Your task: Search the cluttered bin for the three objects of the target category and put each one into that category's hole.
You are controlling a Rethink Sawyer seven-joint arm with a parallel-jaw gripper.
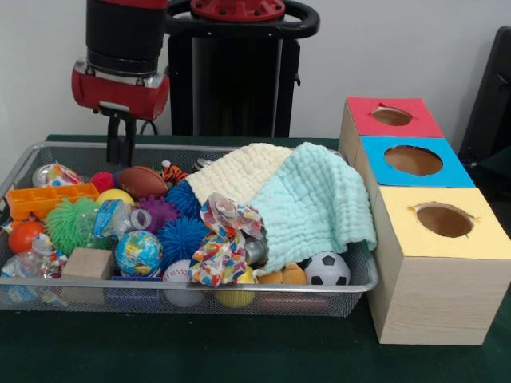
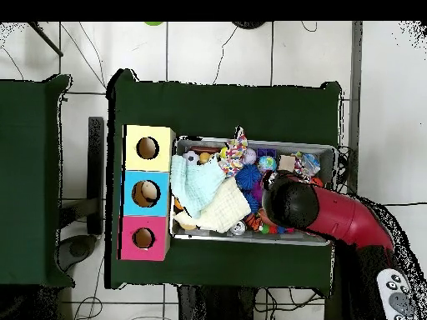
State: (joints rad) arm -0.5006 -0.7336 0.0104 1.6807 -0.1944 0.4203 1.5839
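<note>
A wire mesh bin (image 1: 80, 146) holds mixed toys: a brown football (image 1: 142, 182), a globe ball (image 1: 138, 252), a soccer ball (image 1: 326, 270), a baseball (image 1: 177, 275), blue spiky balls (image 1: 182, 238) and a green spiky ball (image 1: 70, 223). A cream cloth (image 1: 239, 171), a mint cloth (image 1: 315, 203) and a patterned cloth (image 1: 223, 239) cover part of the pile. My gripper (image 1: 120, 159) hangs at the bin's far left corner, just left of the football and above the toys. In the overhead view the arm (image 2: 334, 217) hides it. Beside the bin stand boxes with a red hole (image 1: 391, 116), a blue hole (image 1: 413, 160) and a yellow hole (image 1: 444, 219).
An orange tray (image 1: 49, 199), a wooden block (image 1: 88, 263), a plastic bottle (image 1: 28, 263) and an orange ball (image 1: 24, 235) crowd the bin's left end. The three boxes (image 2: 147, 193) touch the bin's short side. Green cloth covers the table (image 1: 239, 351).
</note>
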